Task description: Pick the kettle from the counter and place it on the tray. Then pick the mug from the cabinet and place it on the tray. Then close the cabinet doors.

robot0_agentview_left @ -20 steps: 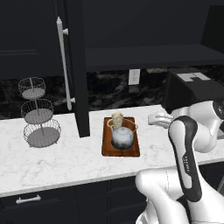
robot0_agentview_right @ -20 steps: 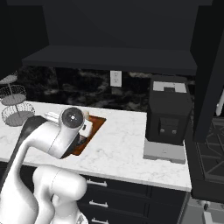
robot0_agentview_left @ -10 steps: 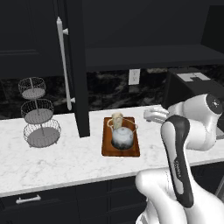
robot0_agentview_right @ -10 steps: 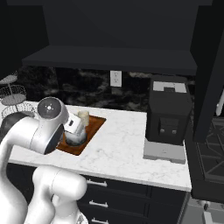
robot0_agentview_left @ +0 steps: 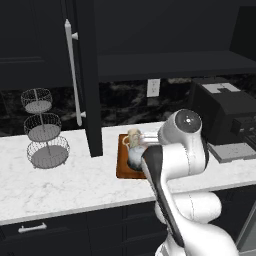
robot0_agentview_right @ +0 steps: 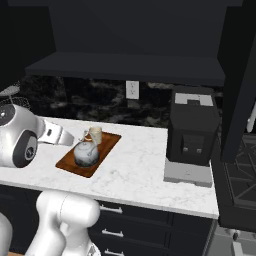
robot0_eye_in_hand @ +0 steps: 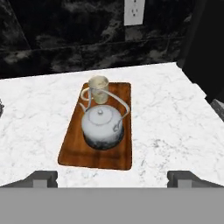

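Gripper (robot0_eye_in_hand: 112, 178) spread wide, empty, hovering above counter (robot0_eye_in_hand: 175, 122), tips well apart at near edge of tray (robot0_eye_in_hand: 72, 146). Kettle (robot0_eye_in_hand: 103, 127) upright on tray, wire handle arched over lid. Mug (robot0_eye_in_hand: 98, 89) upright just behind kettle, at tray's far end. Cabinet door (robot0_agentview_left: 86, 75) open, edge-on, bar handle (robot0_agentview_left: 72, 75) facing left. Wire basket stand (robot0_agentview_left: 45, 130) left of it. Black appliance (robot0_agentview_right: 192, 132) right of tray.

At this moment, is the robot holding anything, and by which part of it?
Nothing is held. The fingers stand wide apart with only counter between them; the kettle and mug sit free on the tray.
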